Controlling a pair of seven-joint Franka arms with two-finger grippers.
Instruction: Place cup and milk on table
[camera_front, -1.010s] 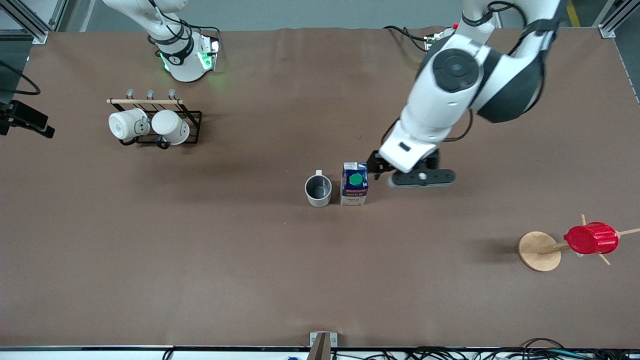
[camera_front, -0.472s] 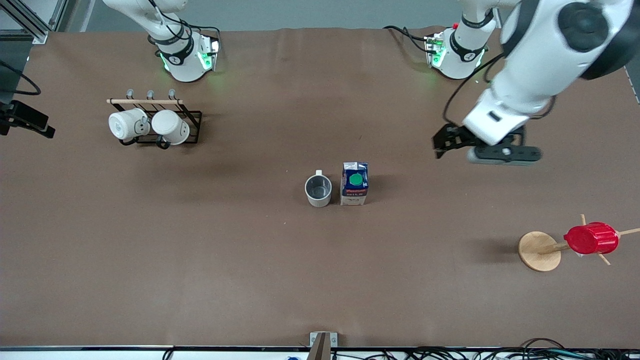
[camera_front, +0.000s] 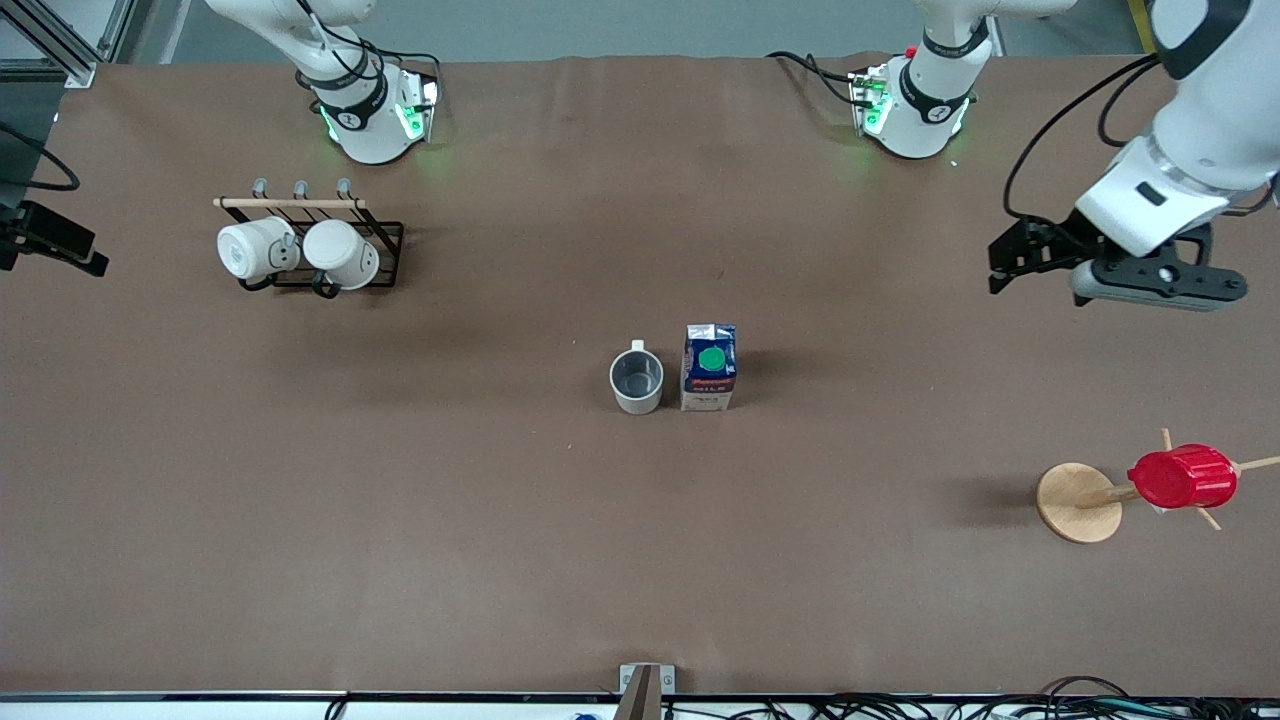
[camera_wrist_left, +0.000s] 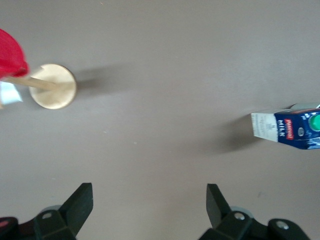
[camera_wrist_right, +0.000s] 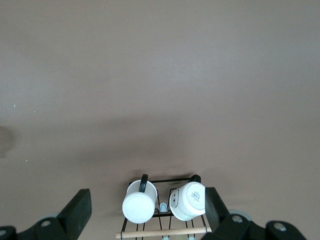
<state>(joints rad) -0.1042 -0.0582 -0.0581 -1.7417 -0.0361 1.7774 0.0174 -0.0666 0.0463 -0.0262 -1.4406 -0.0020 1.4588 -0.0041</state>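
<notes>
The pale grey cup stands upright on the brown table near its middle. The blue and white milk with a green cap stands right beside it, toward the left arm's end. Neither is held. My left gripper is open and empty, up over bare table toward the left arm's end, well away from the milk. Its wrist view shows its open gripper and the milk at the edge. My right gripper is open and empty and waits high over the mug rack; the front view shows it at the left edge.
A black wire rack with two white mugs stands near the right arm's base, also in the right wrist view. A red ribbed cup hangs on a wooden stand at the left arm's end, nearer the front camera.
My left gripper has drawn away from beside the milk, up and toward the left arm's end of the table. The cup and milk stayed put. The right arm has not moved.
</notes>
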